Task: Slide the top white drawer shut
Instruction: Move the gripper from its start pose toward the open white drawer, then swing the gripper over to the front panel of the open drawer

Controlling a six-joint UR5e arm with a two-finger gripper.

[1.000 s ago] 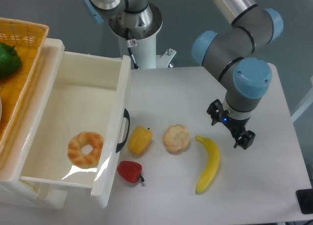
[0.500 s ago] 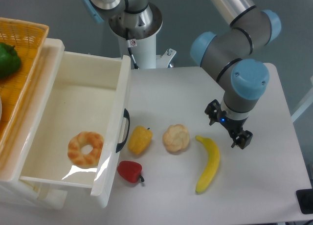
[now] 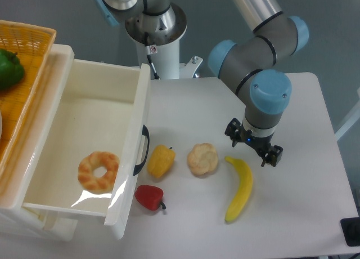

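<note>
While the top white drawer [image 3: 84,152] sticks far out on the left, light and smooth, push its black handle [image 3: 142,150]; the hand [image 3: 253,148] hangs spread apart, empty.

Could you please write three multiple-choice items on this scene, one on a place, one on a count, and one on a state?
1. Where does the doughnut lie?
A. on the table beside the banana
B. inside the top white drawer
C. in the orange wicker basket

2. How many food items lie on the table in front of the drawer?
A. two
B. six
C. four

3. What state is the top white drawer in?
A. pulled out
B. fully closed
C. lying upside down on the table

Answers: 1 B, it rests on the drawer's floor. 2 C, the yellow pepper, red pepper, round pastry and banana. 3 A, its whole interior shows from above.
</note>
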